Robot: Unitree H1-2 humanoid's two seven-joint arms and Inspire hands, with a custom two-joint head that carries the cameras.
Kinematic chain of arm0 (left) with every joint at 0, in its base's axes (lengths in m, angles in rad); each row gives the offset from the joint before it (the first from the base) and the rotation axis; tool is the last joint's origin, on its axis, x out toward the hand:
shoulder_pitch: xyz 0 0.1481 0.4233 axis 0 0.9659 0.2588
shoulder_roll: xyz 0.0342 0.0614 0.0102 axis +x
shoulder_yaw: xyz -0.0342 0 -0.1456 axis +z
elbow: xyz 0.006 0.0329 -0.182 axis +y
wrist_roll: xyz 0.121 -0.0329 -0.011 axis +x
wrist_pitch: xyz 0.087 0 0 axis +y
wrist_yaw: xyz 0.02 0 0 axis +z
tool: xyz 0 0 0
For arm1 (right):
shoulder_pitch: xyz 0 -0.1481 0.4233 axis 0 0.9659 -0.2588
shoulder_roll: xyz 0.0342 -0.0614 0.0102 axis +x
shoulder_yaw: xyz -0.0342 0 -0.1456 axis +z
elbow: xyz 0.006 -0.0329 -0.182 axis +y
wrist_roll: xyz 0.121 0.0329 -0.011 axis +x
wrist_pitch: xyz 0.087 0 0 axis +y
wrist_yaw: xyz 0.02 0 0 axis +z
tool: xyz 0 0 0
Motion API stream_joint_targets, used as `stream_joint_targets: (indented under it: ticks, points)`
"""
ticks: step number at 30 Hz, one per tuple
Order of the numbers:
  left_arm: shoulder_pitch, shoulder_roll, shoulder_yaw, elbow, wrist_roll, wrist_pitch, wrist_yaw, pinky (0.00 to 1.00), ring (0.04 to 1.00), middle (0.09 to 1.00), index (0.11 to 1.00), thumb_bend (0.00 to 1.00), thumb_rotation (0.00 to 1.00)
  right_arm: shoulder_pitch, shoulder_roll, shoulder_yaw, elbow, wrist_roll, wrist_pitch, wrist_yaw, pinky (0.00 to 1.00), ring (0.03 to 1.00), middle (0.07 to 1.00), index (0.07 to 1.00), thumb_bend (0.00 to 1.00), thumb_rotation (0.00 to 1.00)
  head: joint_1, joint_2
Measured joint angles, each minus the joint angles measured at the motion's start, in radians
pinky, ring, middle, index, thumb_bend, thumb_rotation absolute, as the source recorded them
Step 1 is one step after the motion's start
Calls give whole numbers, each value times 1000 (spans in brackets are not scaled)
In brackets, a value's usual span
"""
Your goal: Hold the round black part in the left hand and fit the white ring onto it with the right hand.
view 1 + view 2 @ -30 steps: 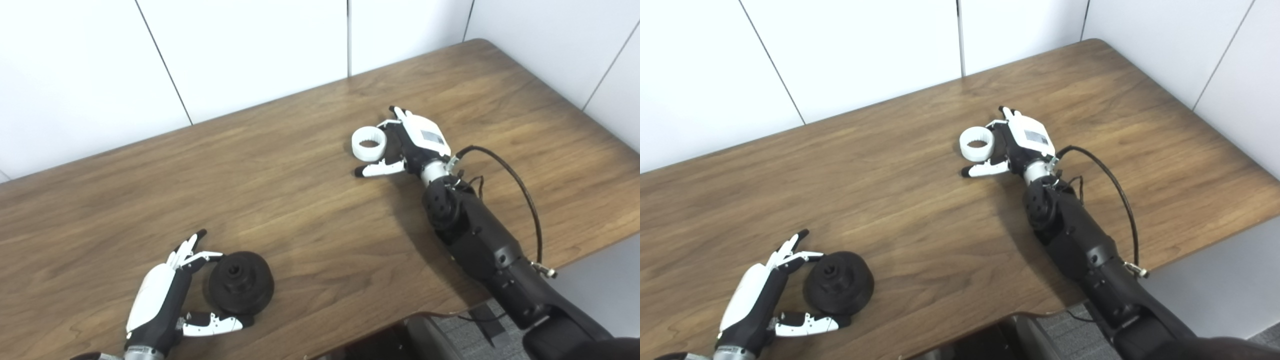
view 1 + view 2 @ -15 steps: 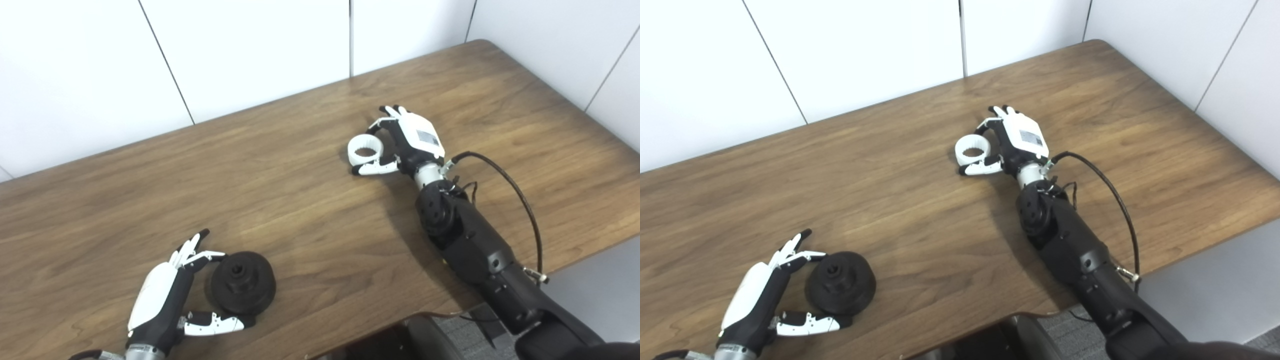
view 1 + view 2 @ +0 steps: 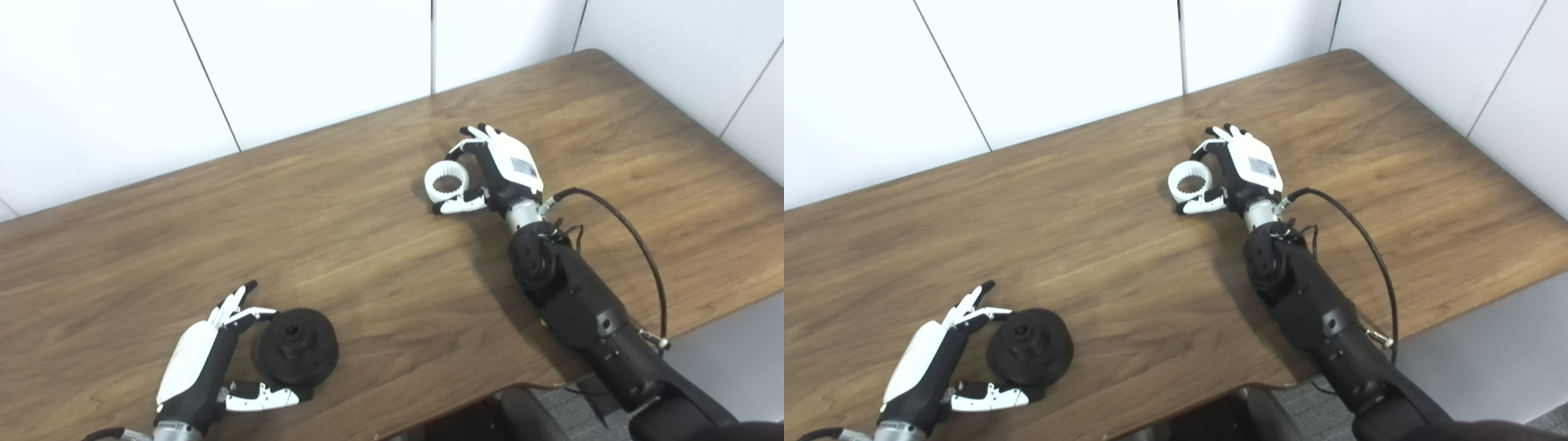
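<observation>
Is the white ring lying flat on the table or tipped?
Tipped: the ring shows its toothed hole to the camera, pinched in the right hand.

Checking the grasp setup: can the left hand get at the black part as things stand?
Probably yes. The left hand lies open beside the black part, fingers behind it and thumb in front, with nothing on the table between them. Closing should be enough.

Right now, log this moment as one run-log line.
left hand: open beside round black part | right hand: shut on white ring | fit: not yet done
</observation>
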Motion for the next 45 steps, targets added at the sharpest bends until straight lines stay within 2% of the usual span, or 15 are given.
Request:
stream_joint_targets:
  ticks: [13, 31, 37, 45]
  points:
    - [0, -2, -1, -1, 1, 2, 0, 1000, 1000, 1000, 645, 1000, 297, 18, 3, -4, -21, 1, -19, -16, 1000, 951, 871, 485, 519, 141, 28, 5]
    - [-3, -24, -2, -1, 12, 2, 4, 1000, 1000, 1000, 641, 1000, 294, 103, 56, -1, -256, 14, -21, 25, 1000, 959, 870, 484, 519, 140, 67, 15]
    - [-3, -31, -3, -1, 34, 2, 6, 1000, 1000, 1000, 639, 1000, 288, 131, 73, 8, -330, 16, -22, 62, 1000, 950, 863, 484, 520, 140, 109, 25]
    - [-4, -54, -16, -1, 56, 3, 5, 1000, 1000, 1000, 641, 1000, 309, 164, 115, 57, -432, 11, -47, 110, 981, 939, 850, 483, 521, 139, 161, 34]
